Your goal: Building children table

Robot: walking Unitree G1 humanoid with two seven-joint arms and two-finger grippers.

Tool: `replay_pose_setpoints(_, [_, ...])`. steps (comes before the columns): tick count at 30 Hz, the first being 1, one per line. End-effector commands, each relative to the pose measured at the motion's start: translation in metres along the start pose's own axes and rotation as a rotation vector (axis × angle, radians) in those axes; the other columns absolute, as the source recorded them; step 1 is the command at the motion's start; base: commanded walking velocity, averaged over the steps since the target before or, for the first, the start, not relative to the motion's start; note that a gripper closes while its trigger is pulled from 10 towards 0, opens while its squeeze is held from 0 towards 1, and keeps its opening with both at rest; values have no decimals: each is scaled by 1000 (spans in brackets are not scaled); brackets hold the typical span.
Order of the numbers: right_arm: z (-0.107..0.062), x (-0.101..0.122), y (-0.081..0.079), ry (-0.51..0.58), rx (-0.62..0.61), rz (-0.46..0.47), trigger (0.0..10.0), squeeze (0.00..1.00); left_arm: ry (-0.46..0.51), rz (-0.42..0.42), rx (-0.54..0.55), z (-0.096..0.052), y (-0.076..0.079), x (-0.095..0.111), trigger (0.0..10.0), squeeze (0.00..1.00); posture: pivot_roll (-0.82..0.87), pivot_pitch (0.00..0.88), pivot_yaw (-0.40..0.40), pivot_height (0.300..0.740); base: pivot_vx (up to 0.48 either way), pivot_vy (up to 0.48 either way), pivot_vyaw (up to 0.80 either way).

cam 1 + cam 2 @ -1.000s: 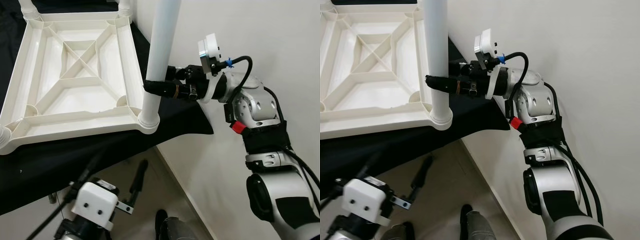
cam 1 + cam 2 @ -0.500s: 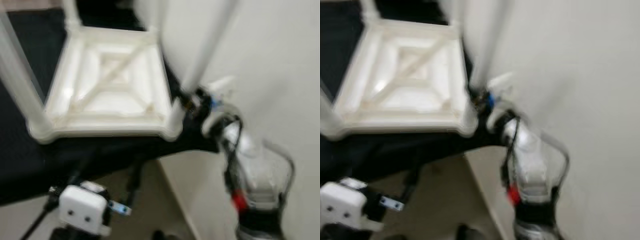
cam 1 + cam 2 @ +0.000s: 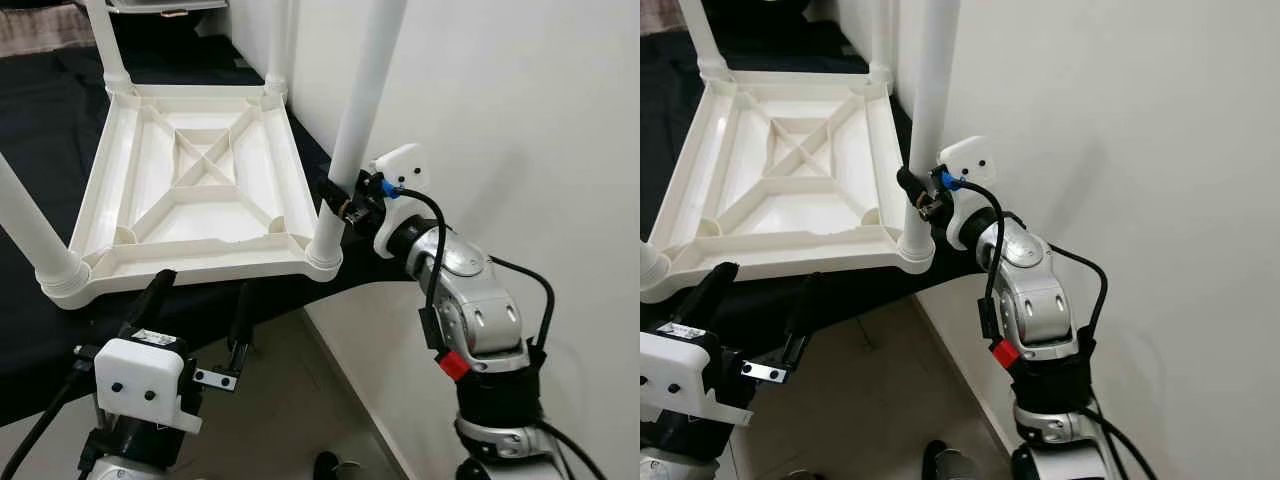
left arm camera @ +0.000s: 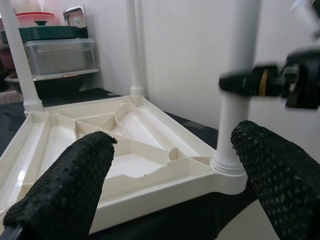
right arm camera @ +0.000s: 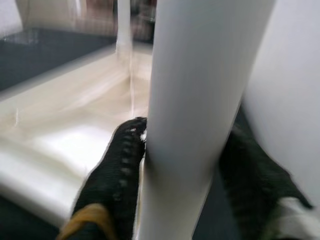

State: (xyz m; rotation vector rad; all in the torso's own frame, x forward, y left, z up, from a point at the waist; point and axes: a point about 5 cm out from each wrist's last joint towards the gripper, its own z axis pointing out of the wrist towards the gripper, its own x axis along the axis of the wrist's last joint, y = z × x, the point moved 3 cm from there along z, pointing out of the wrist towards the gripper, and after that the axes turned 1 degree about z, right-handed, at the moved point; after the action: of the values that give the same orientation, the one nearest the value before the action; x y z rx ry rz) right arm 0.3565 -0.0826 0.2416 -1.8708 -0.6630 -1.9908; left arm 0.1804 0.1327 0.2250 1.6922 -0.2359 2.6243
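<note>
Right fingers (image 5: 122,165) around smooth round leg (image 3: 355,130)

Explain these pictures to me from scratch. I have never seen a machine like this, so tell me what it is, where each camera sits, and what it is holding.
This is a humanoid robot with two silver arms, each ending in a pincer of two black fingers. Two pictures come from cameras in its head, looking down; the other two come from cameras on each wrist, looking along the fingers. Before it, a white plastic children's table lies upside down on a black cloth, legs pointing up. The right pincer is shut on the near right leg, just above its socket. The left pincer hangs open and holds nothing, in front of the table's near edge. A white wall stands to the right.
</note>
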Motion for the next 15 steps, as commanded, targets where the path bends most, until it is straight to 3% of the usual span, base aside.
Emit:
replay_pose_setpoints(1, [-1,-14,-5,-40,58,68,10000,1000,-33,-13,4,-1,0,-6,10000,0,103,259,-128,740,0,0,0])
replay_pose_setpoints(4, [1,16,-11,93,246,48,10000,1000,-46,-19,6,-1,-1,-8,10000,0,107,254,-124,740,0,0,0])
replay_pose_setpoints(7, [-2,28,-10,131,385,-3,10000,1000,-53,-22,8,-1,-1,-10,10000,0,109,252,-126,740,0,0,0])
replay_pose_setpoints(12, [9,46,2,178,441,-98,10000,1000,-71,-31,-4,-2,1,-12,10000,0,120,263,-131,740,0,0,0])
replay_pose_setpoints(13, [13,50,3,185,448,-120,10000,282,-91,-38,-14,-3,3,-15,10000,0,123,265,-132,740,0,0,0])
replay_pose_setpoints(14, [13,50,3,185,448,-120,10000,282,-91,-38,-14,-3,3,-15,10000,0,123,265,-132,740,0,0,0])
replay_pose_setpoints(15, [17,52,4,190,456,-133,10000,0,-107,-37,-17,-3,4,-17,10000,0,125,269,-132,740,0,0,0])
